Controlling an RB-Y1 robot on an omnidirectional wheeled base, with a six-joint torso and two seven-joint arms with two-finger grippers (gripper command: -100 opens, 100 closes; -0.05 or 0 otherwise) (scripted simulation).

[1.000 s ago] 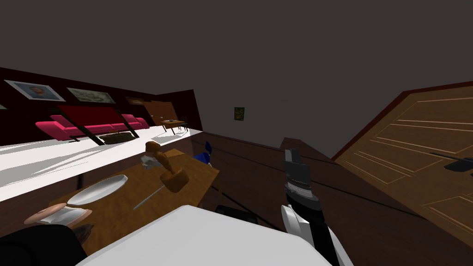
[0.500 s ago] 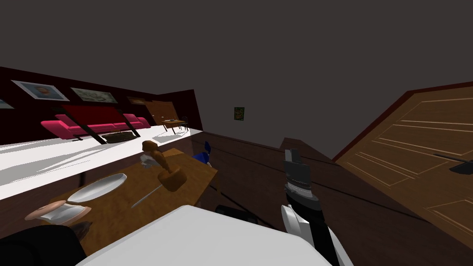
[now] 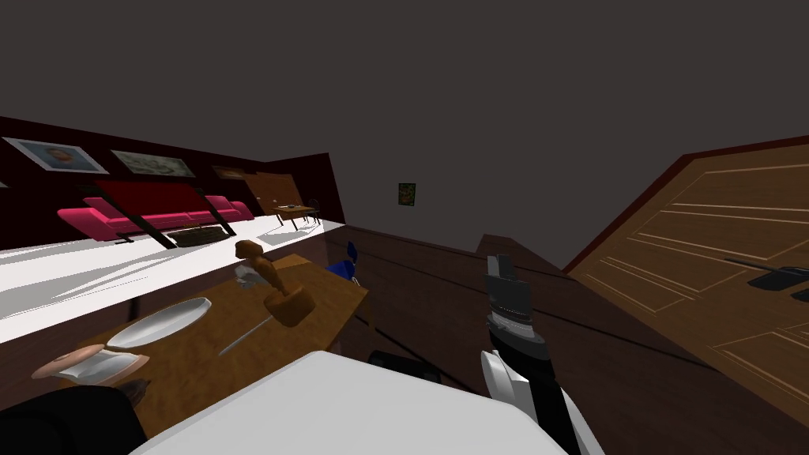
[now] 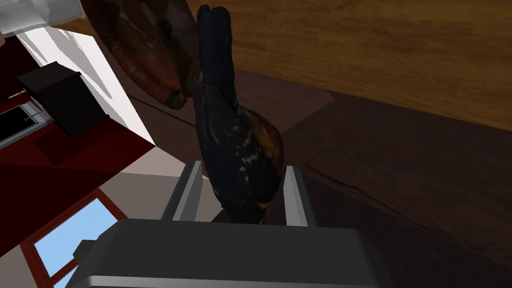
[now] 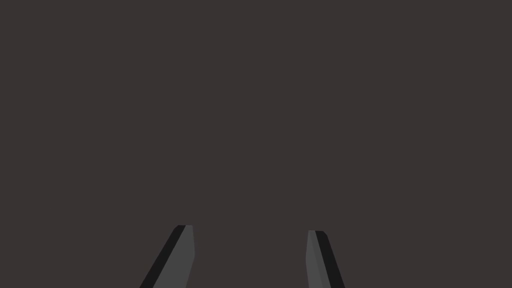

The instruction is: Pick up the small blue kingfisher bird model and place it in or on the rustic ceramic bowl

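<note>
Okay, your left gripper [image 4: 242,167] is clamped on the kingfisher [image 4: 235,150], brown bowl [image 4: 150,55] just beside it. Next you'd probably carry it over the rim and release. Your right gripper [image 5: 250,230] has its fingers apart.

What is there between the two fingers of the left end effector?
The dark bird model; both fingers press its sides, shown in the left wrist view.

We are counting two wooden tables, a brown rectangular near table [image 3: 190,363] and a small far table [image 3: 294,210], one long pink sofa [image 3: 150,215] and at least four framed wall pictures [image 3: 55,154]. We are also counting one white oval dish [image 3: 158,322], one dark blue bird model with orange flanks [image 4: 240,165] and one brown glazed round bowl [image 4: 150,50].
</note>
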